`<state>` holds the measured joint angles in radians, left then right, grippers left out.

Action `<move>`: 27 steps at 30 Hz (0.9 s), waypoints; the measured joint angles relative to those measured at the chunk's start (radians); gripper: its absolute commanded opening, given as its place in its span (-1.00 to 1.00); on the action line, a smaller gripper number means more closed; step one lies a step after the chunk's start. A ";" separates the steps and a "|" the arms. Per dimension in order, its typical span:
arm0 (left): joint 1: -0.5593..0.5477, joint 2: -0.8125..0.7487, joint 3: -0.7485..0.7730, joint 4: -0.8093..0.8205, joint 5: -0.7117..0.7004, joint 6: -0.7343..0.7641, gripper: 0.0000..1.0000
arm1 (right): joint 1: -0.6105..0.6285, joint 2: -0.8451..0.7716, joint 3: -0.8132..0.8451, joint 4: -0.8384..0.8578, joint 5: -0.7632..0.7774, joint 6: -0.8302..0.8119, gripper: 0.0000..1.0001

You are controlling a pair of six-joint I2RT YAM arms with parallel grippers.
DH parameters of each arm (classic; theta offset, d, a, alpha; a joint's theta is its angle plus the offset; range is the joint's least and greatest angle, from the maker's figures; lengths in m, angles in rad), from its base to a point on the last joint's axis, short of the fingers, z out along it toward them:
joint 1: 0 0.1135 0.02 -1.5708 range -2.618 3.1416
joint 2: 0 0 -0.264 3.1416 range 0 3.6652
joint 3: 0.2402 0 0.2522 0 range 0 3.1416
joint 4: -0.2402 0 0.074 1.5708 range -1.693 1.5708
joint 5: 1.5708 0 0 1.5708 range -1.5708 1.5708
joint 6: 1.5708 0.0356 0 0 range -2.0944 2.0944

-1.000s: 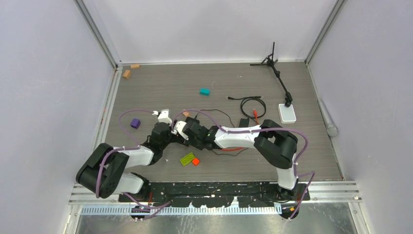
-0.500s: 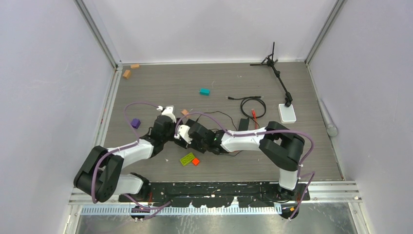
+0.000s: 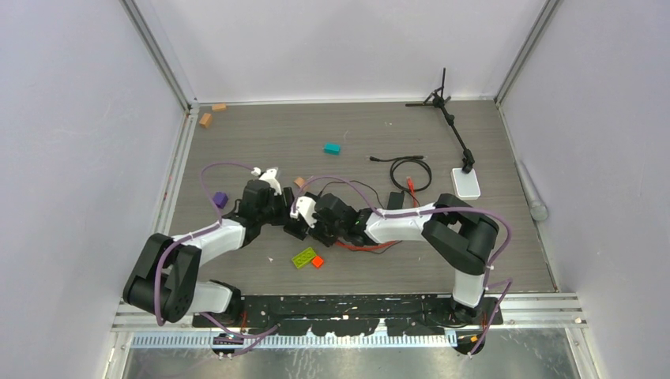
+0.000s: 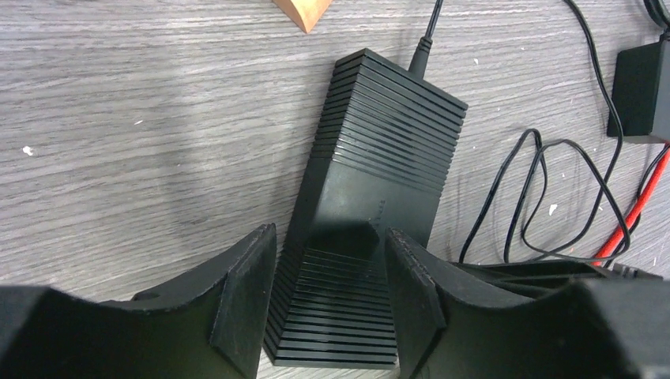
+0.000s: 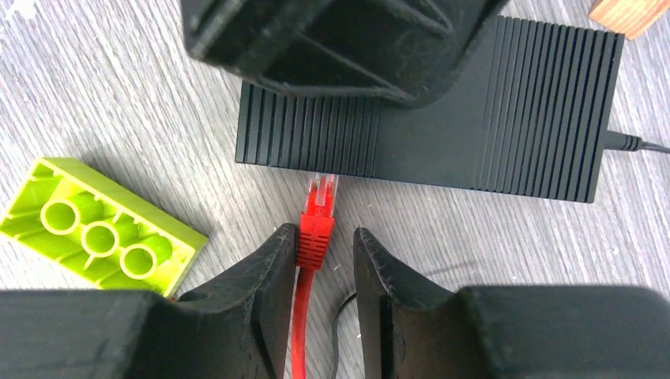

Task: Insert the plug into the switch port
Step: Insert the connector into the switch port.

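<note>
Both arms meet over the switch, a black ribbed box lying flat on the tabletop left of centre; a thin black wire leaves its far end and loops off toward a small power brick. The left gripper straddles the near end of the switch, jaws apart, one finger on either side; whether the pads touch it I cannot tell. The right gripper sits low at the switch's long side; its jaws stand apart with the plug between them, and a gap shows on one side, so they are not clamped on it. The plug's clear tip meets the edge of the switch; whether it is seated in a port cannot be seen; its red cable runs back between the fingers. A green brick lies just beside the plug, apart from the switch; a wood block lies near the switch's far corner.
</note>
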<state>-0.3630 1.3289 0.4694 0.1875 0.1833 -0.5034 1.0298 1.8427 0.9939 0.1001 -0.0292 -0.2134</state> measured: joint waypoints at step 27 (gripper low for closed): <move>0.010 -0.011 -0.016 -0.008 0.062 0.010 0.19 | -0.031 -0.069 -0.095 0.021 -0.039 0.067 -0.34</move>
<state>-0.3531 1.3182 0.4538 0.1795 0.2455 -0.4938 0.9989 1.7733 0.8986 0.1211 -0.0677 -0.1467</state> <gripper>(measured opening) 0.600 0.347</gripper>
